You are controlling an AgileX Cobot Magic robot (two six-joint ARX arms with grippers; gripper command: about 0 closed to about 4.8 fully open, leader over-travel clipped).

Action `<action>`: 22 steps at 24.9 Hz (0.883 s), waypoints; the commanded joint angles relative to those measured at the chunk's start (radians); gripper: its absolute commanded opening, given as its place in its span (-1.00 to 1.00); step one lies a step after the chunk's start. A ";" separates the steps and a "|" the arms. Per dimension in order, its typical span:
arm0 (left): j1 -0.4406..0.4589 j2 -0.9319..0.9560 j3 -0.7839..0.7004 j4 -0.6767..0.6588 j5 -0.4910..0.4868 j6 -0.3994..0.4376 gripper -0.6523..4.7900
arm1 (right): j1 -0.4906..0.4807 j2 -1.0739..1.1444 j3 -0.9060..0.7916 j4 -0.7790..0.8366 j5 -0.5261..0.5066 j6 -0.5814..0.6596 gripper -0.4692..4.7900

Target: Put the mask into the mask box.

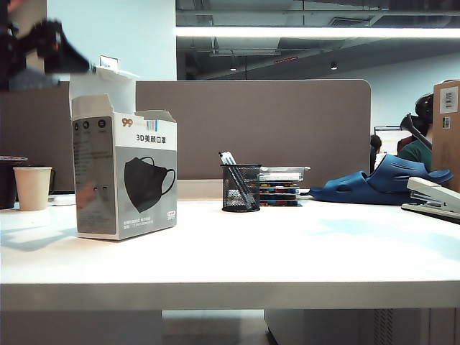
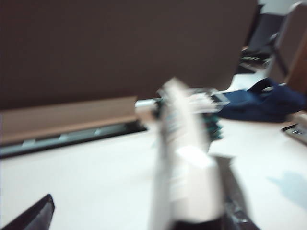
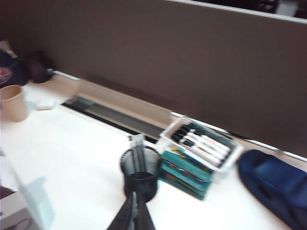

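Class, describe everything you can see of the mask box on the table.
The mask box is a tall white-and-grey cardboard carton standing upright on the white table, toward its left side. Its front shows a printed black mask picture, a "99" logo and "3D" text. The top flaps are open, one raised. Nothing but the table touches it; the paper cup stands apart, farther left.

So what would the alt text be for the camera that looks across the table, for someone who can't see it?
A tall white-and-grey mask box stands on the left of a white table, its top flap open, with the blurred left gripper above it. To its right are a mesh pen holder, a blue clog and a stapler.
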 commanded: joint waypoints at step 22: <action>0.060 -0.695 0.002 -0.601 -0.038 0.008 0.83 | -0.373 -0.568 -0.272 -0.282 0.089 -0.010 -0.85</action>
